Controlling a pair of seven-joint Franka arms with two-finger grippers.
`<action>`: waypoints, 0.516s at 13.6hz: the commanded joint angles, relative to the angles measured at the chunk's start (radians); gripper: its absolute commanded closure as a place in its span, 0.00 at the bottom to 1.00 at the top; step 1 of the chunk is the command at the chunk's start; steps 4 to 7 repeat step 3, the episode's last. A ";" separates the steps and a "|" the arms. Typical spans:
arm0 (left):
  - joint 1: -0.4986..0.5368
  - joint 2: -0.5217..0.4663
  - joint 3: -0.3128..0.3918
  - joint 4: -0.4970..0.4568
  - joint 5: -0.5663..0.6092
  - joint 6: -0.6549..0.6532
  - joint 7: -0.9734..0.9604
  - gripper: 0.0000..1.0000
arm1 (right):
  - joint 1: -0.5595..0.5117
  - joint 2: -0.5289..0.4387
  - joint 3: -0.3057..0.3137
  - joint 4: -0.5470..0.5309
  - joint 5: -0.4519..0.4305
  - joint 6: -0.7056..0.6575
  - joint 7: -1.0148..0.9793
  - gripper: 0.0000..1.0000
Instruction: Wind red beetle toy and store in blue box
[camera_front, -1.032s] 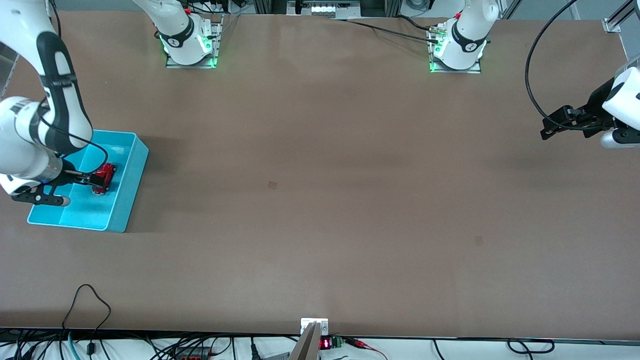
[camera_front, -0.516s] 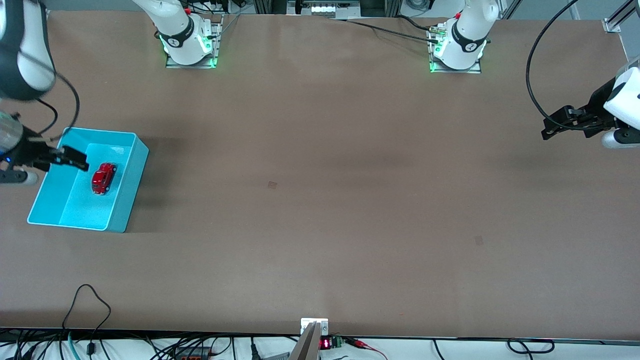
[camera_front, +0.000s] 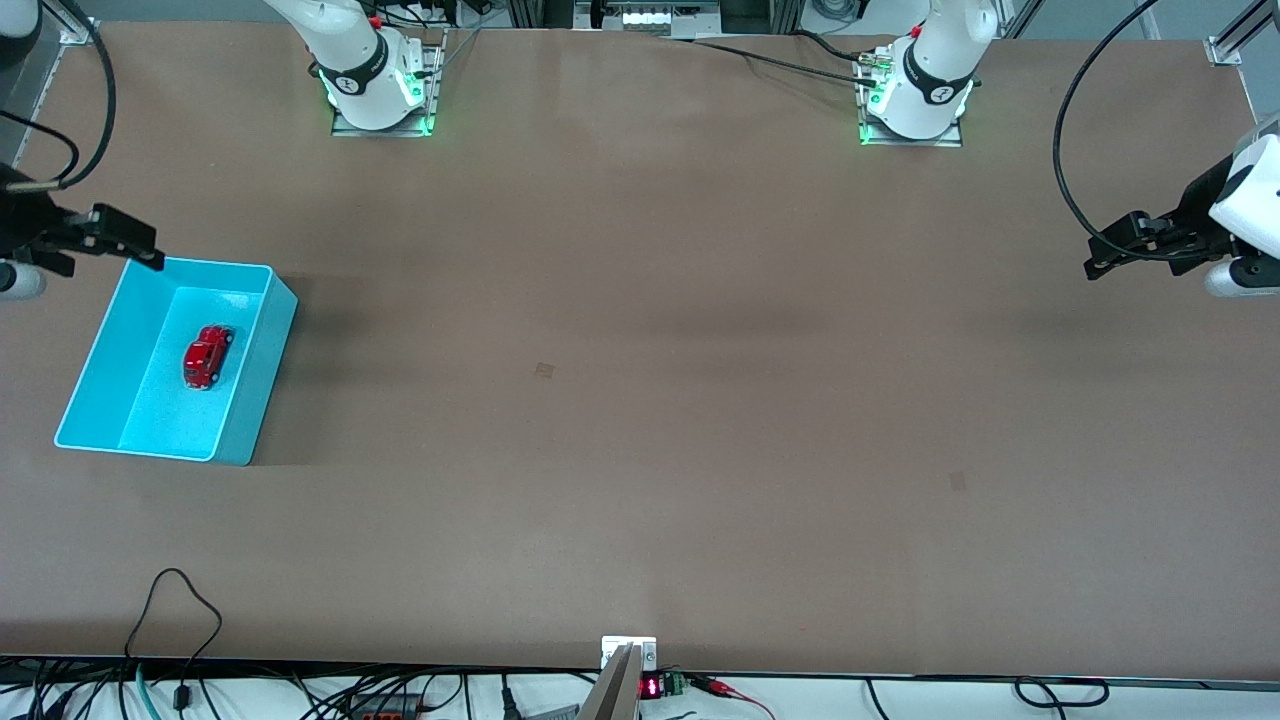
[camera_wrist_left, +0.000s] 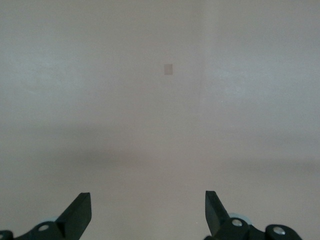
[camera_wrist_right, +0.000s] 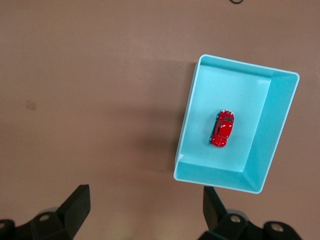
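Note:
The red beetle toy (camera_front: 208, 356) rests on the floor of the blue box (camera_front: 252, 400), which stands at the right arm's end of the table. Nothing touches the toy. My right gripper (camera_front: 132, 243) hangs open and empty above the table, just off the box's corner that lies farthest from the front camera. The right wrist view looks down on the toy (camera_wrist_right: 222, 128) inside the box (camera_wrist_right: 281, 125), with the right gripper (camera_wrist_right: 146, 196) spread wide over bare table. My left gripper (camera_front: 1102, 262) waits open and empty at the left arm's end; the left gripper (camera_wrist_left: 147, 199) shows only table between its fingers.
Both arm bases (camera_front: 380, 95) (camera_front: 915, 100) stand along the table's edge farthest from the front camera. Two small darker patches (camera_front: 545, 369) (camera_front: 958, 481) mark the brown tabletop. Cables (camera_front: 180, 600) lie at the edge nearest the front camera.
The right gripper has drawn out of the box, leaving the toy on its floor, and has risen and moved away toward the bases' side. The left arm has stayed still.

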 joint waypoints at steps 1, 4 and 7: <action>0.009 -0.008 -0.002 -0.001 -0.013 -0.005 0.008 0.00 | 0.011 -0.014 0.007 0.015 -0.008 -0.026 0.044 0.00; 0.009 -0.009 -0.002 -0.001 -0.014 -0.005 0.008 0.00 | 0.011 -0.015 0.007 0.015 -0.007 -0.025 0.044 0.00; 0.009 -0.009 -0.002 -0.001 -0.014 -0.005 0.008 0.00 | 0.011 -0.015 0.007 0.015 -0.007 -0.025 0.044 0.00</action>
